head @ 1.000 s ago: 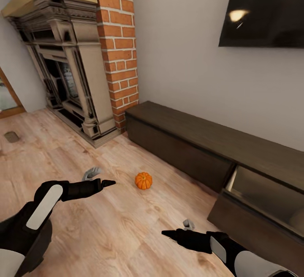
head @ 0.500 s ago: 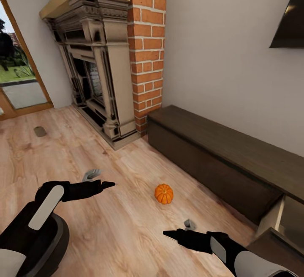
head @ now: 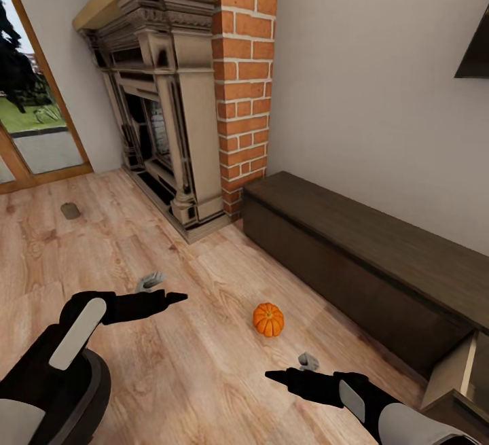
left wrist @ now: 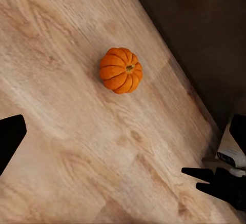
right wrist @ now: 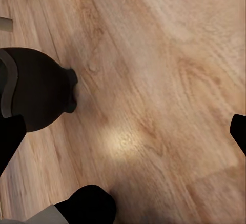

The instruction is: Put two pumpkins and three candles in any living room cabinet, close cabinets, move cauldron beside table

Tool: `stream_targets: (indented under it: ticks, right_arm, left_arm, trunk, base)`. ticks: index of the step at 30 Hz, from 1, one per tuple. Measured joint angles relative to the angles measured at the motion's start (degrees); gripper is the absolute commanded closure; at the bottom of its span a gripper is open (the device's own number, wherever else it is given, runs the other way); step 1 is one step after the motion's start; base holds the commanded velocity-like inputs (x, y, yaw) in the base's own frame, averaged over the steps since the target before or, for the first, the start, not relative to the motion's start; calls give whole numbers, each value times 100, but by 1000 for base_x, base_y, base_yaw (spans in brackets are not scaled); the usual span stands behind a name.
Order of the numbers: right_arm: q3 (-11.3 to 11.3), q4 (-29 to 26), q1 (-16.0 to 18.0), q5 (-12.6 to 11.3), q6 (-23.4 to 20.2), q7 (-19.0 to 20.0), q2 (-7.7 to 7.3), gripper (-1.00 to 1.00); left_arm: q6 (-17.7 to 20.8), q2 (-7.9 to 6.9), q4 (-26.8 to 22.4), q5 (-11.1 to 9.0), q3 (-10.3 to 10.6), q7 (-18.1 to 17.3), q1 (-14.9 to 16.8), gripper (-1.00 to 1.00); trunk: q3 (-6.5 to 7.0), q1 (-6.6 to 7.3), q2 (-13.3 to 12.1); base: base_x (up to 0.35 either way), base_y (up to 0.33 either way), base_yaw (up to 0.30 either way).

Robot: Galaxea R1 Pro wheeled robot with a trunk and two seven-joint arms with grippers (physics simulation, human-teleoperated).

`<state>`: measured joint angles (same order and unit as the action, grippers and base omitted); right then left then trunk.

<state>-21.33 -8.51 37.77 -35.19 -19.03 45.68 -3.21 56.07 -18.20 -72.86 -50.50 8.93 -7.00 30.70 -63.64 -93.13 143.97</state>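
Note:
One orange ribbed pumpkin [head: 269,319] [left wrist: 121,70] sits on the wood floor in front of the long dark-brown cabinet [head: 353,248]. My left gripper [head: 175,297] hovers open to the pumpkin's left, well apart from it. My right gripper [head: 277,377] hangs open just in front of the pumpkin, nothing between its fingers. A drawer [head: 462,370] of the cabinet stands pulled out at the lower right. A small grey-tan squat object [head: 70,210] rests on the floor near the glass door, too small to tell if it is a candle. The cauldron is on the floor by my left arm; table and second pumpkin are out of view.
A tall beige fireplace [head: 163,112] with a pale mantel and a brick column [head: 244,78] stand against the wall left of the cabinet. A glass door [head: 27,92] is at the far left. A TV corner [head: 475,58] hangs above the cabinet.
The whole view has swung left: door and fireplace shifted right, the TV and open drawer slid to the right edge. Both arms keep their pose; the pumpkin stays put on the floor.

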Motion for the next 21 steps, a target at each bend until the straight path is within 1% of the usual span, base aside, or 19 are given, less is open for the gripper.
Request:
stream_targets:
  ticks: [2,4,10,21]
  right_arm:
    - [17,0,0,-3,1,-1,0,-100]
    - [23,2,0,-7,1,-2,-1,-100]
    - [26,-2,0,-9,1,5,-1,-100]
    - [26,-4,2,-6,1,7,0,-100]
  left_arm:
    - [0,29,0,-1,84,0,-1,-100]
    - [0,35,0,1,110,0,-3,-100]
    - [0,39,0,3,122,0,0,-100]
    - [0,39,0,0,123,8,-2,-100]
  trunk:
    - [0,0,0]
    - [0,0,0]
    - [15,0,0]
    - [108,0,0]
  base:
    - [0,0,0]
    - [0,0,0]
    - [0,0,0]
    - [0,0,0]
